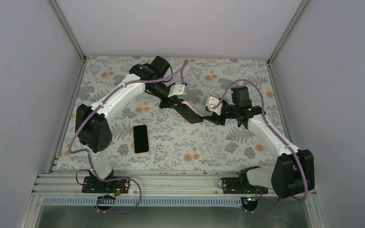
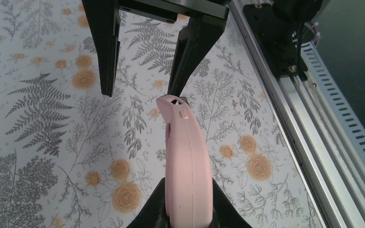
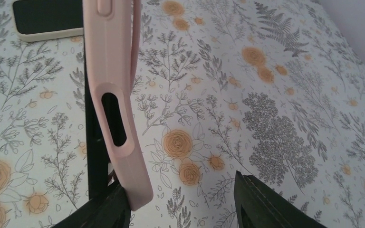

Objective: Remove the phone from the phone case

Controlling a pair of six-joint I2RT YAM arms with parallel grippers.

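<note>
Up over the middle of the flowery table (image 1: pixel 247 85), the two arms meet, and the pink case (image 1: pixel 186 112) hangs in the air between them. It is off the table and tilted. One end is by the left gripper (image 2: pixel 140 91) and the other end is by the right gripper (image 3: pixel 178 185).

From the left wrist, the left gripper's two black fingers are nearly shut. The case is held between them. Its rounded end (the one with the little holes) sits right at the tip of one finger (image 2: pixel 185 57) of the right gripper. It may be touching, but I cannot be sure.

From the right wrist, the right gripper is only part open. The case leans against one finger (image 3: pixel 105 209), low on the left of that view. The other finger (image 3: pixel 266 202) is well apart from it, and the table's flowers show in the gap. A long slot is cut in the side of the case.

The phone (image 1: pixel 141 138) is out of the case. It is black and lies flat on the table, near the left arm and well apart from both grippers. From the right wrist its edge looks pale.
</note>
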